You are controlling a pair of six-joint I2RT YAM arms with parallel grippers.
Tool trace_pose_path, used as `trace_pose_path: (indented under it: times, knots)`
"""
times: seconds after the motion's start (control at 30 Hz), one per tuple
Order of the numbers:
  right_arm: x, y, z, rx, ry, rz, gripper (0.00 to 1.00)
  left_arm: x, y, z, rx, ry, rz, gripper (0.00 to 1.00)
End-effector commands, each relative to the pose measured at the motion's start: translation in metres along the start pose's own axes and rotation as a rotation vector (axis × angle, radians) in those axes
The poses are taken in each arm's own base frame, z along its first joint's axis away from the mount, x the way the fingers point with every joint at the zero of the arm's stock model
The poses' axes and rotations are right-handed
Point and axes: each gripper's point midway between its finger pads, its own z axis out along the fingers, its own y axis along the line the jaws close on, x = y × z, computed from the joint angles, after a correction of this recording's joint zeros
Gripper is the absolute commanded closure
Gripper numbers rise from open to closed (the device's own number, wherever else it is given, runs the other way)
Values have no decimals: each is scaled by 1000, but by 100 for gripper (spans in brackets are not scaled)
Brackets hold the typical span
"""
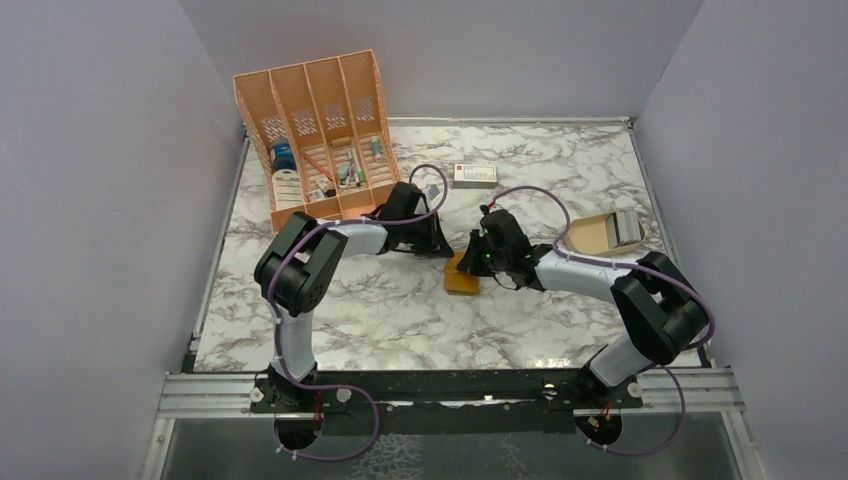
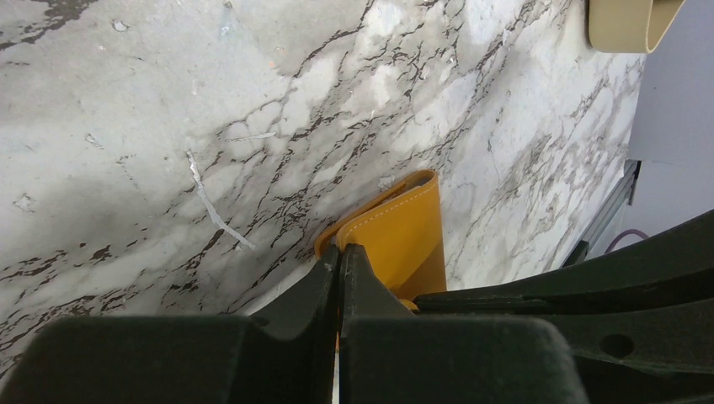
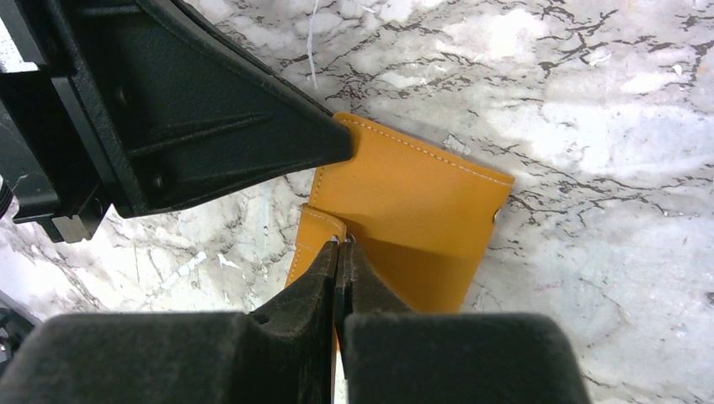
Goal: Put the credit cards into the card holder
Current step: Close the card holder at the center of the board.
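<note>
Left arm (image 1: 300, 265) and right arm (image 1: 650, 305) are bending at the elbows and reaching inward toward each other. Left pincer (image 2: 339, 250) is pointing down, jaws pressed together. Right pincer (image 3: 339, 242) is pointing down too, jaws closed, tips sitting just beside the left one's.

Fingers (image 2: 303, 303) hide the near end of the card holder (image 2: 404, 231); the tan dish (image 2: 631, 21) is cropped

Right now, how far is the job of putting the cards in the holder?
Done: nothing; the card holder lies folded. In hand: the left gripper and right gripper, both shut, work at its edge, probably to open it. Left: the credit cards, apparently in the tan dish, all need inserting.
</note>
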Motion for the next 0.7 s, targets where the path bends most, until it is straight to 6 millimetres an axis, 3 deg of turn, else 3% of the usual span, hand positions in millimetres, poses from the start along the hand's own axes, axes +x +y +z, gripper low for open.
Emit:
trace_pose_path:
  times: [0.0,0.3,0.67]
  knots:
    - [-3,-3,-8,20,27,17,99,18,31,3,-129,46,0,100]
    - [25,-23,11,53,103,55,99,20,31,3,-132,53,6,100]
    - [37,-47,4,137,92,70,99,20,36,2,-158,54,8,100]
